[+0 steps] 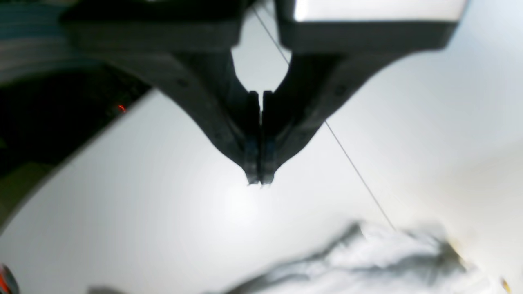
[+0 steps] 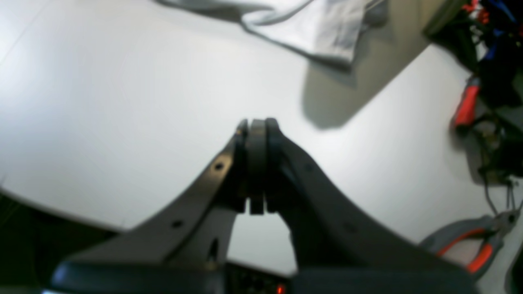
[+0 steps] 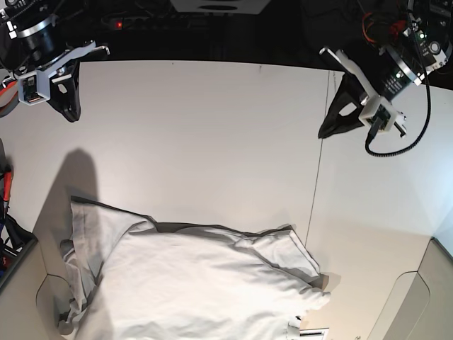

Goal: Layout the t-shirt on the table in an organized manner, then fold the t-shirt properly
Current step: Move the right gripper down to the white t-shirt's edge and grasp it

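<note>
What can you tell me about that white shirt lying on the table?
The t-shirt is plain white, soft-looking cloth with no print. It lies spread but wrinkled on the near part of the white table, one sleeve folded over at its corner, edges rumpled and its lower part running out of the base view. Only the table touches it; both arms hang well away from it.
</note>
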